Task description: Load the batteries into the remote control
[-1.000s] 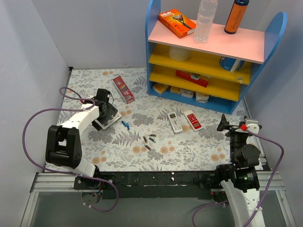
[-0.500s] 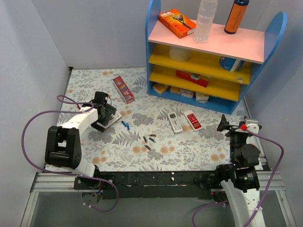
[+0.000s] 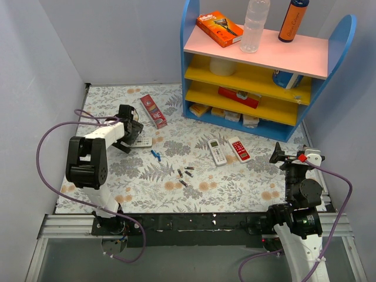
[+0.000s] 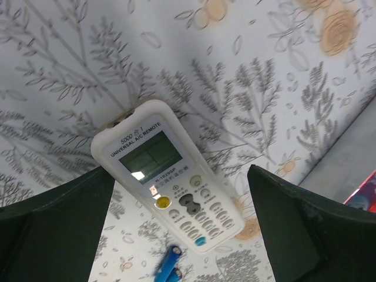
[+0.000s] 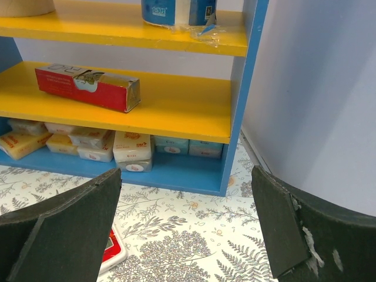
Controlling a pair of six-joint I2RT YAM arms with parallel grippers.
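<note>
The remote control (image 3: 217,151), slim and white with a pale greenish screen, lies mid-table; neither gripper is near it. Several small dark batteries (image 3: 188,171) lie scattered in front of it on the floral cloth. My left gripper (image 3: 133,133) (image 4: 182,235) hangs open at the table's left, over a wider white remote with grey keys (image 3: 141,142) (image 4: 167,179), which lies face up between the wide-apart fingers, untouched. My right gripper (image 3: 275,156) (image 5: 185,229) is open and empty at the right edge, facing the shelf's foot.
Two small blue batteries lie just beyond the grey-keyed remote. A red-faced remote (image 3: 239,148) (image 5: 111,252) sits beside the task remote. A red box (image 3: 154,110) lies at the back. The blue-and-yellow shelf (image 3: 258,76) (image 5: 176,111) fills the back right.
My left arm has folded back and its gripper has come down a little, still open over the grey-keyed remote. The right arm has not moved.
</note>
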